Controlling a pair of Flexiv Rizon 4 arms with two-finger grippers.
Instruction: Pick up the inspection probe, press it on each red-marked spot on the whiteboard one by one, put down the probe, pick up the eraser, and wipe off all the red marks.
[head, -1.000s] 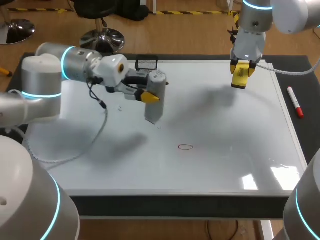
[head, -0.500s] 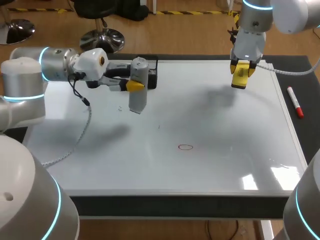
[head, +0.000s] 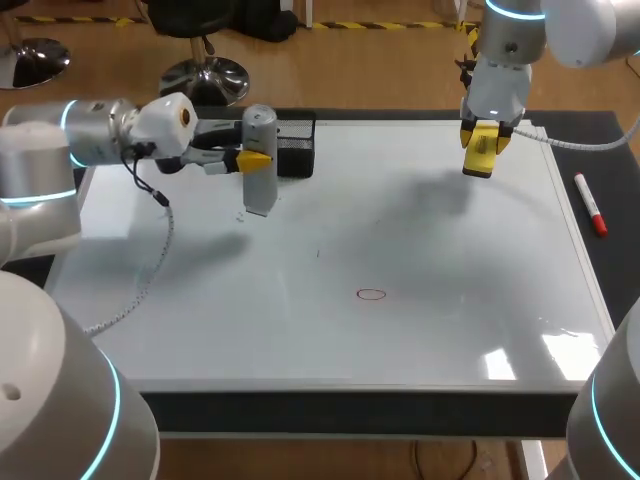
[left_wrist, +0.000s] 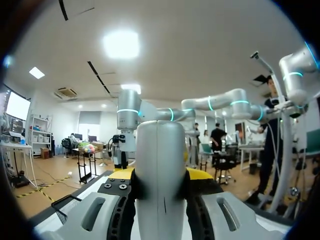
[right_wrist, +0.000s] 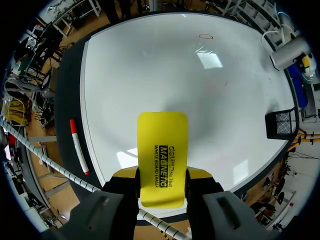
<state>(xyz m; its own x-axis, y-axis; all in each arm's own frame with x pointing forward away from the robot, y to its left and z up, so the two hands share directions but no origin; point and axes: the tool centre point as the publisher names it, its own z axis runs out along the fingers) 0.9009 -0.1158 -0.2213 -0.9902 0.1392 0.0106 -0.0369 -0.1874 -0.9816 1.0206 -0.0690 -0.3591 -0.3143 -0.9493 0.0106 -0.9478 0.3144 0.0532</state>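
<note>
left gripper (head: 256, 158) clamped on probe (head: 260, 192) over whiteboard's (head: 450, 330) far-left corner, beside basket (head: 298, 160). right gripper (head: 481, 150) clamped on eraser (right_wrist: 162, 165) near far-right corner. red mark (head: 371, 294) toward front edge.

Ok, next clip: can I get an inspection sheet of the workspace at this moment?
Surface: whiteboard, with one small red oval mark near its middle.
Job's things: grey probe held upright over the board's far left part; yellow eraser held over its far right part.
Clutter: black mesh basket at the far edge, beside the probe; red marker on the dark table to the right of the board.
Pincers: left pincer shut on the probe; right pincer shut on the eraser.
Cables: thin cable hangs from the left arm down to the board; ribbed hose runs from the right arm.
Surroundings: chairs on a wooden floor, people and shelves in the room.
</note>
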